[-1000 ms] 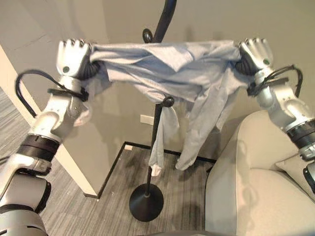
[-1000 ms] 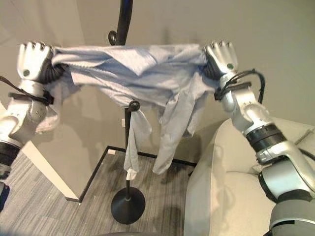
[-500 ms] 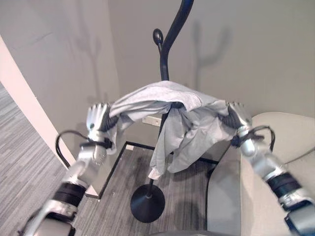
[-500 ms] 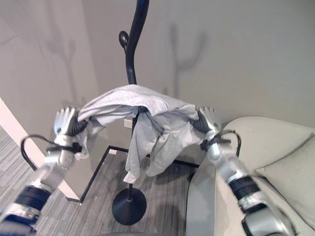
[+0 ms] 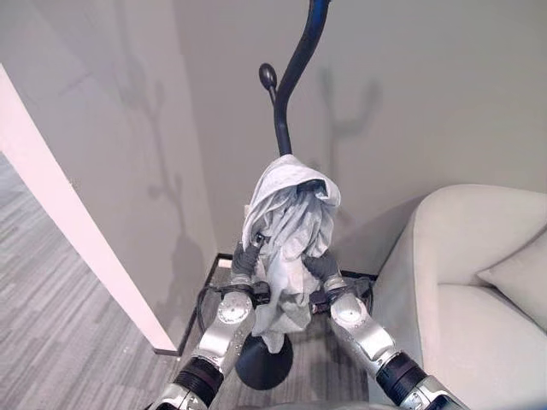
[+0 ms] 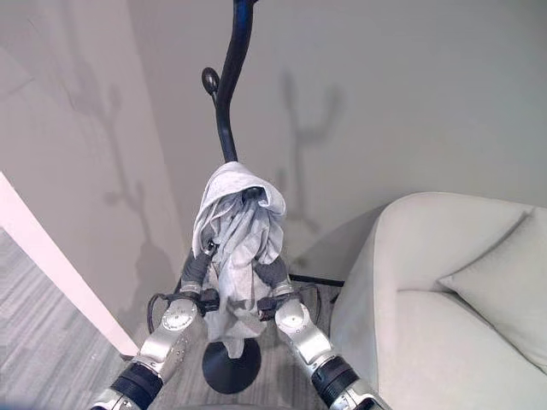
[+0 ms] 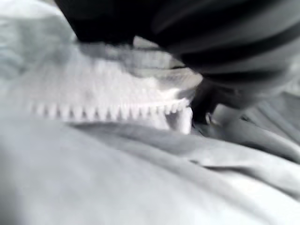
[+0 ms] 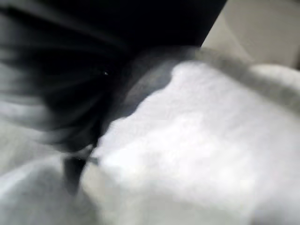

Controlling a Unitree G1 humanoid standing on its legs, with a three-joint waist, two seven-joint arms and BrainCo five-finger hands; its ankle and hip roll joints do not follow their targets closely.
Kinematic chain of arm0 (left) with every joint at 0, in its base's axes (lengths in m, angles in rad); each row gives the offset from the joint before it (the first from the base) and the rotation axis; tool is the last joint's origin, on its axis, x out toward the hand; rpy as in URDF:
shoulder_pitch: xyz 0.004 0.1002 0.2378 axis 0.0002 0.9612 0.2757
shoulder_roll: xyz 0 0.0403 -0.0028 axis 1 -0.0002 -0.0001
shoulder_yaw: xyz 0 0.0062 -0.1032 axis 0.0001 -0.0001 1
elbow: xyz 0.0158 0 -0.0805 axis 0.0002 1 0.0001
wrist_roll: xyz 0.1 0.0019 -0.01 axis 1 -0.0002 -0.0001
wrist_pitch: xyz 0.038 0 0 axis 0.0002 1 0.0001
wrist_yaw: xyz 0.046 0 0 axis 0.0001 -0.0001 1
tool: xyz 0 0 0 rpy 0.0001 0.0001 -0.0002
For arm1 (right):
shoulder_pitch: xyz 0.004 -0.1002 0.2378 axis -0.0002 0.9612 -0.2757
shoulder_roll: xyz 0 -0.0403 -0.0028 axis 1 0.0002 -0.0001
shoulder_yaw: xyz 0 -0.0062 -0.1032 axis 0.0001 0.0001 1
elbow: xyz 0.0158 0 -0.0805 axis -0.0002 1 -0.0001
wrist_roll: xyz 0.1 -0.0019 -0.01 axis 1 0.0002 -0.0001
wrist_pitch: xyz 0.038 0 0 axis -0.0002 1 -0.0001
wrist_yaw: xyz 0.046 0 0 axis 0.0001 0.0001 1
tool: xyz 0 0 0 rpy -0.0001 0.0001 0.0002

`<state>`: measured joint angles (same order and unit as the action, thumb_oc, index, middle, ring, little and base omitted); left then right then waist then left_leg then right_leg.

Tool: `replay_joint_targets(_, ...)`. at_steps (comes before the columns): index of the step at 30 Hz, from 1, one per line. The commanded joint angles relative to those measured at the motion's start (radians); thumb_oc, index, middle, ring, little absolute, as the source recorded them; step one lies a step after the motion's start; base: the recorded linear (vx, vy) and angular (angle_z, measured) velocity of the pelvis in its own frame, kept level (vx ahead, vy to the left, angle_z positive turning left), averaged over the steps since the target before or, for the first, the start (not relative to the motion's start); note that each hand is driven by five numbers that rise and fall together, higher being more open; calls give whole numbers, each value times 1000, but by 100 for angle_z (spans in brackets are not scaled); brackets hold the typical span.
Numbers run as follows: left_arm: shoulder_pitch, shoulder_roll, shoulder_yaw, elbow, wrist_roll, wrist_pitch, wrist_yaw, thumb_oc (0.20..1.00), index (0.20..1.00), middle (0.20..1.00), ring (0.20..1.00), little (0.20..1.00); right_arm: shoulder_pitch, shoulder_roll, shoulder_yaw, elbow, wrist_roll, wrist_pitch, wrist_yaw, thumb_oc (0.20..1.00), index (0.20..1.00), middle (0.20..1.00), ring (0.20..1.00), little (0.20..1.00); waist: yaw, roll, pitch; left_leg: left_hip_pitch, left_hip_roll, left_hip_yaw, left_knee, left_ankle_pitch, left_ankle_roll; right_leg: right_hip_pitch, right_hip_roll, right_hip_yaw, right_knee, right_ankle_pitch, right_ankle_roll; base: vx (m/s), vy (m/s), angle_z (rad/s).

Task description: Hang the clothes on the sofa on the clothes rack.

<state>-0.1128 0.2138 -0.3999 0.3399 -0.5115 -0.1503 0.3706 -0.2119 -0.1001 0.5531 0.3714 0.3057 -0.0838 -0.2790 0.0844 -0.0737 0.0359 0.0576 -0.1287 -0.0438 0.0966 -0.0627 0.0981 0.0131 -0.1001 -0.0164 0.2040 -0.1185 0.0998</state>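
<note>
Garment (image 5: 286, 231) — pale grey, zippered, bunched in folds; draped over a knobbed hook of the clothes rack (image 5: 291, 81) and hanging down along the pole toward the round black base (image 5: 263, 363).
Clothes rack — black, curved upper stem, standing on grey carpet (image 5: 77, 325) in a corner of beige walls.
Left hand (image 5: 245, 259) — pressed against the garment's left side, low down; fingers hidden in the cloth, so their state cannot be told.
Right hand (image 5: 320, 267) — against the garment's right side, level with the left; fingers likewise buried in fabric, state cannot be told.
Sofa (image 5: 461, 290) — light beige, just right of the rack, one cushion (image 5: 517, 278) on its seat.
</note>
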Motion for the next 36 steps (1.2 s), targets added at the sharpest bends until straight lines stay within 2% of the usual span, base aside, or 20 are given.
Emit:
replay_joint_targets(1,1,-4,11,-8,-21,-21,-36,1000,1000,1000,1000,1000,-37,-36,-11,-71,63,-62,33,1000,1000,1000,1000,1000,1,12,-22,64,35,-81,-165,37,-11,16,27,-39,-1,94,14,0,0,0)
replay_joint_targets(8,47,35,96,2,45,-9,-43,1000,1000,1000,1000,1000,1,-124,-110,-116,-58,-51,26,1000,1000,1000,1000,1000,1,16,-32,70,37,-65,-168,30,-11,20,25,-41,-12,84,14,-1,1,-1)
replay_joint_targets(11,59,40,109,6,51,-6,-44,1000,1000,1000,1000,1000,15,-131,-126,-123,-62,-51,27,1000,1000,1000,1000,1000,1,16,-33,71,37,-63,-168,29,-11,20,25,-41,-12,83,14,-3,7,-5)
replay_joint_targets(14,134,75,195,73,103,-3,-84,1000,1000,1000,1000,1000,102,-166,-201,-148,-63,-65,57,1000,1000,1000,1000,1000,-2,17,-32,73,37,-57,-169,27,-11,18,22,-40,-9,86,16,0,0,0)
replay_joint_targets(18,164,87,238,124,127,-6,-108,1000,1000,1000,1000,1000,151,-180,-231,-151,-85,-70,78,1000,1000,1000,1000,1000,-3,16,-30,72,36,-55,-169,27,-11,16,20,-41,-9,88,17,0,0,0)
replay_joint_targets(24,215,88,325,229,112,-21,-133,1000,1000,1000,1000,1000,255,-194,-294,-164,-9,-107,156,1000,1000,1000,1000,1000,-16,22,-19,65,37,-42,-167,26,-10,-2,20,-38,-2,90,20,-20,10,0)
replay_joint_targets(26,229,70,386,318,53,-31,-136,1000,1000,1000,1000,1000,303,-172,-339,-138,117,-138,198,1000,1000,1000,1000,1000,-23,23,-11,61,38,-27,-166,26,-10,-11,21,-38,1,94,22,-31,14,-4)
replay_joint_targets(27,228,71,386,319,53,-31,-136,1000,1000,1000,1000,1000,303,-172,-339,-137,117,-138,199,1000,1000,1000,1000,1000,-23,22,-11,61,38,-27,-166,26,-10,-12,21,-37,2,94,22,-27,7,-8)
replay_joint_targets(29,238,63,416,384,18,-35,-146,1000,1000,1000,1000,1000,332,-135,-368,-75,241,-149,224,1000,1000,1000,1000,1000,-27,23,-5,59,38,-17,-166,25,-10,-21,19,-38,10,99,26,-25,19,-16)
replay_joint_targets(30,240,50,438,481,-23,-32,-164,1000,1000,1000,1000,1000,345,-79,-388,52,398,-145,250,1000,1000,1000,1000,1000,-30,23,-3,58,38,-11,-166,23,-11,-24,17,-40,16,104,27,-16,31,-20)
replay_joint_targets(31,231,44,438,558,-44,-19,-195,1000,1000,1000,1000,1000,338,-54,-401,168,484,-130,274,1000,1000,1000,1000,1000,-31,23,0,60,37,-10,-165,23,-12,-23,17,-42,19,102,27,-8,29,-18)
replay_joint_targets(32,222,40,442,634,-57,-8,-217,1000,1000,1000,1000,1000,329,-35,-405,259,535,-111,279,1000,1000,1000,1000,1000,-31,24,-2,60,37,-10,-165,22,-13,-24,17,-42,20,101,26,-1,13,-4)
replay_joint_targets(33,220,40,442,636,-57,-9,-219,1000,1000,1000,1000,1000,327,-35,-405,262,537,-112,281,1000,1000,1000,1000,1000,-31,23,0,60,37,-10,-165,21,-13,-23,17,-42,20,100,26,0,0,0)
replay_joint_targets(34,189,41,448,804,-55,6,-258,1000,1000,1000,1000,1000,291,0,-422,462,628,-59,300,1000,1000,1000,1000,1000,-27,25,1,63,36,-13,-165,20,-14,-22,18,-44,21,94,23,0,0,0)
replay_joint_targets(36,166,39,443,922,-23,22,-288,1000,1000,1000,1000,1000,237,27,-481,711,709,7,316,1000,1000,1000,1000,1000,-21,26,-7,68,33,-20,-168,17,-16,-12,19,-49,17,84,19,16,5,1)
